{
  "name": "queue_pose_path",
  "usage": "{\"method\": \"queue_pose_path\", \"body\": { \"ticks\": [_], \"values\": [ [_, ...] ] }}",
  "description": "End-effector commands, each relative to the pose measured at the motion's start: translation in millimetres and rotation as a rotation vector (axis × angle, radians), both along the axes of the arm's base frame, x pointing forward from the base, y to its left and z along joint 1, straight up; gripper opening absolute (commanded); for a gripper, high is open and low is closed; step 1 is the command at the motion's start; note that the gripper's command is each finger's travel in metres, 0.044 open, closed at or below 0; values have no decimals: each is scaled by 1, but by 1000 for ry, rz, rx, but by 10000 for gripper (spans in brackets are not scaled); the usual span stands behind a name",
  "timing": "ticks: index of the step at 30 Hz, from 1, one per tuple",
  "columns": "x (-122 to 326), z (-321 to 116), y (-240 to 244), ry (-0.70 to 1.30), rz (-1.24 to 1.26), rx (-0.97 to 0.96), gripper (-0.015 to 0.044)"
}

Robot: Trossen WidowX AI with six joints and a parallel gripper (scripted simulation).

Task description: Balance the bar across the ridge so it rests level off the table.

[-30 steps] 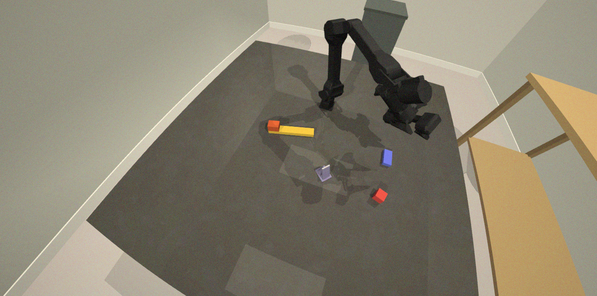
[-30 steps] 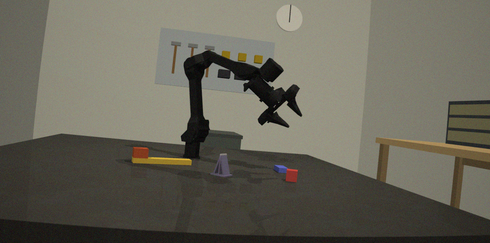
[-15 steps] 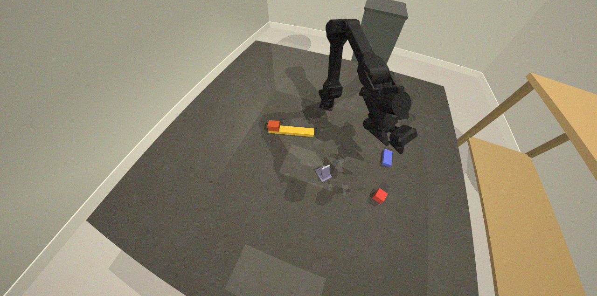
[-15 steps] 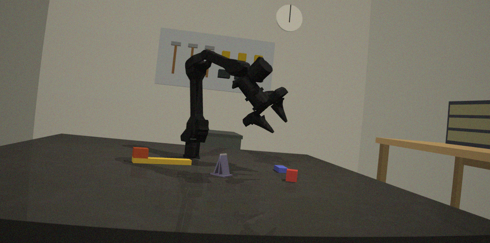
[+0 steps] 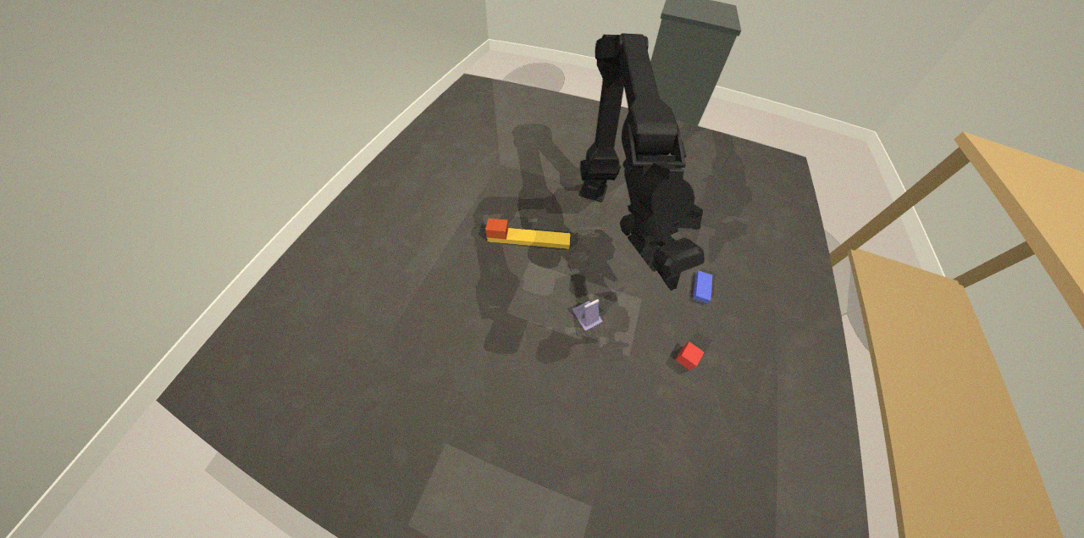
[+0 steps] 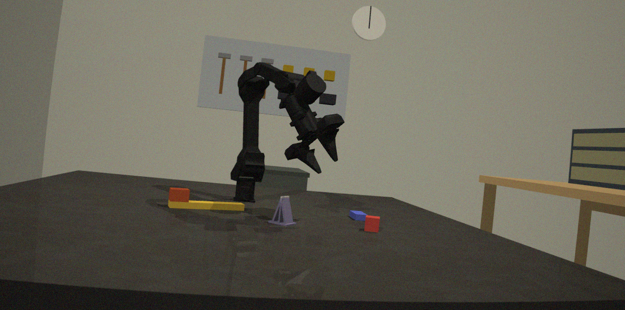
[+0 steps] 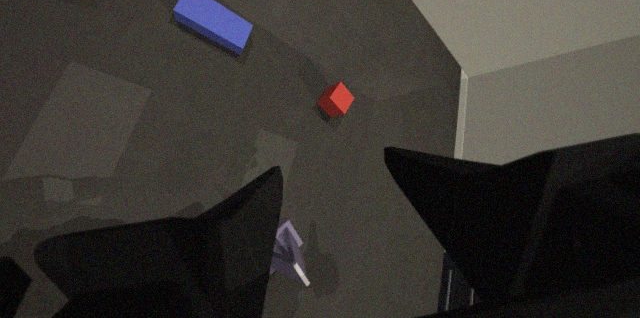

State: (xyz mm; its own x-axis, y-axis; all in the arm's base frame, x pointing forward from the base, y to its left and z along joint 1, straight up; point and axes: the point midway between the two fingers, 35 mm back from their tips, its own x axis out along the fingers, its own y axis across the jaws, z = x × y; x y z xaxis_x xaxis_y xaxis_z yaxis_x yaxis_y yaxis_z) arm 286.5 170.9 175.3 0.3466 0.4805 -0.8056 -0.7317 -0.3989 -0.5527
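Note:
The yellow bar (image 5: 539, 238) (image 6: 214, 205) lies flat on the table (image 5: 340, 307) (image 6: 131, 255), left of the ridge. An orange block (image 5: 496, 228) (image 6: 178, 194) sits on its left end. The lilac ridge (image 5: 589, 313) (image 6: 284, 211) (image 7: 289, 255) stands upright with nothing on its narrow top; in the wrist view my left finger partly hides it. My gripper (image 6: 329, 167) (image 7: 333, 163) is open and empty, high above the table and tilted downward. In the top view its fingertips are hard to separate. The bar is outside the wrist view.
A blue block (image 5: 703, 285) (image 6: 357, 215) (image 7: 214, 19) and a red cube (image 5: 689, 356) (image 6: 371, 223) (image 7: 336, 100) lie on the table to the right of the ridge. A wooden shelf unit (image 5: 931, 352) (image 6: 533, 186) stands beyond the table's right edge.

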Motion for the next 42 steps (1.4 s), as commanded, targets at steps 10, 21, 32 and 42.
{"method": "queue_pose_path", "body": {
  "ticks": [10,21,32,42],
  "values": [
    [11,-12,-71,39,-108,-149,315],
    [6,-20,-131,108,-191,-254,315],
    [-11,-25,-183,196,-272,-329,315],
    [-35,-28,-226,292,-305,-398,315]
  ]
}}
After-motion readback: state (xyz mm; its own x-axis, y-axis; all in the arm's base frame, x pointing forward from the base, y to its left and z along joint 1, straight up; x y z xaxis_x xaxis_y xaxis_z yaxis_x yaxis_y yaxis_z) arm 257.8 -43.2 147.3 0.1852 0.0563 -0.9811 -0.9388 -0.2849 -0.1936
